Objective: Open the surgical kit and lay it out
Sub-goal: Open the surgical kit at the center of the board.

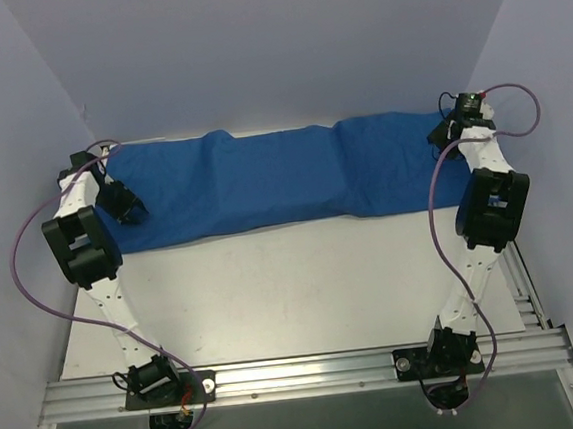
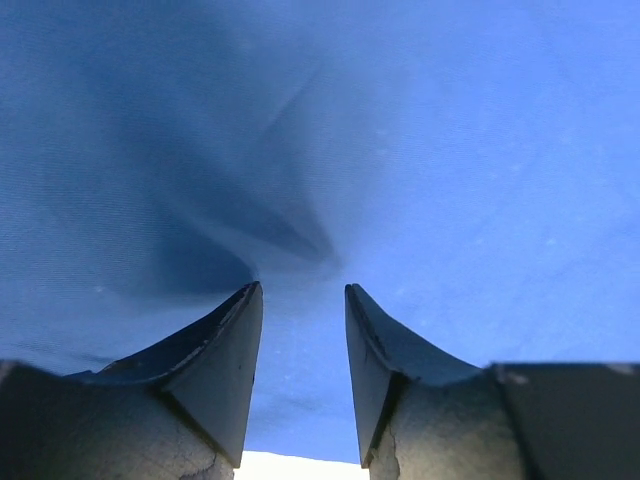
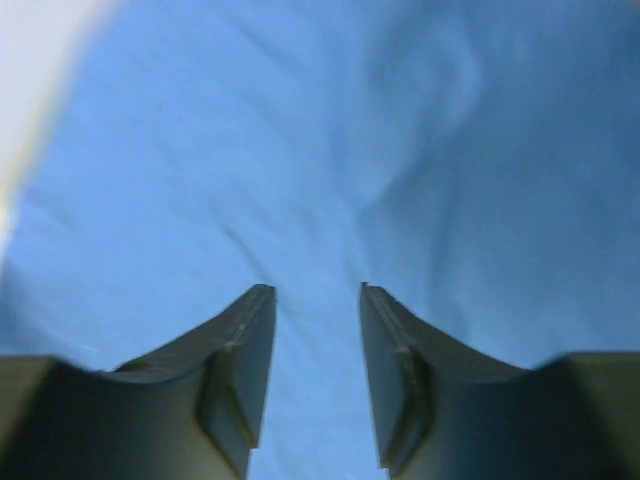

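Note:
The royal-blue cloth wrap [image 1: 264, 181] lies as a long wrinkled strip across the far half of the table. The wire-mesh tray and the steel instruments are not in view. My left gripper [image 1: 125, 203] is at the cloth's left end, low over it. In the left wrist view the gripper [image 2: 302, 288] is open, with creased blue cloth [image 2: 450, 150] filling the view past the jaws. My right gripper [image 1: 448, 138] is at the cloth's right end. In the right wrist view it [image 3: 315, 288] is open over the cloth [image 3: 300, 150]. Neither gripper holds anything.
The white table top [image 1: 293, 284] shows bare in front of the cloth. Pale walls close in the left, back and right sides. An aluminium rail [image 1: 300, 374] with both arm bases runs along the near edge. Purple cables loop beside each arm.

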Robot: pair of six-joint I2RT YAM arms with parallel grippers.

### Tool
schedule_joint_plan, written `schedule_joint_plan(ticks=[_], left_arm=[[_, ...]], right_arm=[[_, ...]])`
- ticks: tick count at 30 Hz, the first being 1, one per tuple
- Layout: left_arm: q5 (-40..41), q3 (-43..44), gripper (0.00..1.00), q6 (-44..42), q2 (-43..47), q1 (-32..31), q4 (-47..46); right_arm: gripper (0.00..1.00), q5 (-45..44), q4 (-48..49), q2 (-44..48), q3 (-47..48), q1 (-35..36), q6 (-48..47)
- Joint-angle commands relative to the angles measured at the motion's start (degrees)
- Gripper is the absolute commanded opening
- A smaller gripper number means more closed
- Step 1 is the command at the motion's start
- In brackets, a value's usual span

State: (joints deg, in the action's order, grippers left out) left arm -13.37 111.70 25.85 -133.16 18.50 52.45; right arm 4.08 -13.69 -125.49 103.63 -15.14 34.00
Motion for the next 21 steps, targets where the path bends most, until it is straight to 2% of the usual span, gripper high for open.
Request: schedule_joint_plan(ticks=[1,5,9,15,21], left_arm=[[-1.5,3.7,0.48,0.0,4.5,-0.7,-0.2],[-2.2,3.6,0.49,-0.4,5.4,-1.9,-0.4],[-2.8,3.3,0.51,-0.2,6.5,-2.8,-1.1],[-3.6,3.9,0.51,0.6,6.9,-3.8,-2.7],[-5.0,5.0,0.51,1.8,6.3,-5.4,-3.6]], right_arm=[[0.41,-2.2,2.1,-1.3,5.3,0.5,-1.8],[0.59,-3.4,2.7,-5.6,12.8,0.5,-2.6],[0.66,-3.9,0.9,-12.8,24.2,0.3,-5.5],[0.76,-8.7,7.6,-16.4,25.5,-0.3,-6.0],[0.78,-8.5,8.9,-22.2,31.4,-1.9,-9.5]])
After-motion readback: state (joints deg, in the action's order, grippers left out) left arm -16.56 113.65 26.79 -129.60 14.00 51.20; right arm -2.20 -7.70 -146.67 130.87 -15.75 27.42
